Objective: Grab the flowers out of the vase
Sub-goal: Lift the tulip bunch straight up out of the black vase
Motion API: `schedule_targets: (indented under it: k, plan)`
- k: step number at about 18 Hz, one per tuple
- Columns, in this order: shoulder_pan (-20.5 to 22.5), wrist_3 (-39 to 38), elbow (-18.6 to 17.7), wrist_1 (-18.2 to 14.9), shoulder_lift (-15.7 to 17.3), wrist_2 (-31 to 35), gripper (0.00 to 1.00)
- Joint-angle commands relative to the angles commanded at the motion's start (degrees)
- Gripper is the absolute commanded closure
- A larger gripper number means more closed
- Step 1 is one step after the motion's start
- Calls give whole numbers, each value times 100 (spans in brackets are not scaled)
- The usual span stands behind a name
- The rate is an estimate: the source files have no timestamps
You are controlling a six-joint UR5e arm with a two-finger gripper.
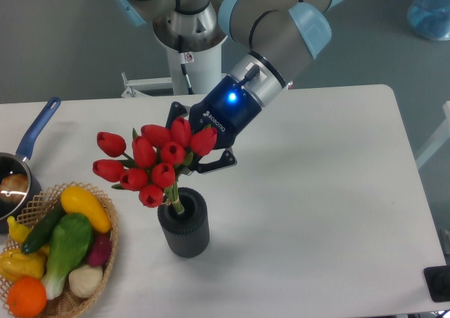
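The flowers (150, 162) are a bunch of red tulip buds with green stems, raised above the vase (183, 222), with only the stem ends still dipping into its round mouth. My gripper (191, 156) is shut on the flowers from behind and to the right, its dark fingers largely hidden by the buds. The vase is a short dark grey ribbed cylinder standing upright on the white table (316, 191).
A wicker basket (105, 255) of toy vegetables and fruit sits at the front left, close to the vase. A blue-handled pan (31, 138) lies at the left edge. The robot base (190, 51) stands behind the table.
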Motion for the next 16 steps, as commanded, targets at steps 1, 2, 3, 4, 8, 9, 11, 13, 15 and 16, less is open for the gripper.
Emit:
schedule_targets:
  k: [1,2,3,4,8,9,11,13,15,16]
  plan:
    - [0,-9,0,0,18,-18,70]
    - [0,-9,9,0,35,-18,70]
    - [26,0,26,0,27,-27,70]
    - [53,0,61,0,27,-70,70]
    - [158,-88,97,0,62,-352,70]
    - [176,-106,105,0,62,-361,70]
    - [202,-106,141,0,62,-430,70]
    - [246,-115,141,0,88,-527,70]
    - [299,-123,141,0,132,-598,70]
    - [325,-123,141,0,150,-615,70]
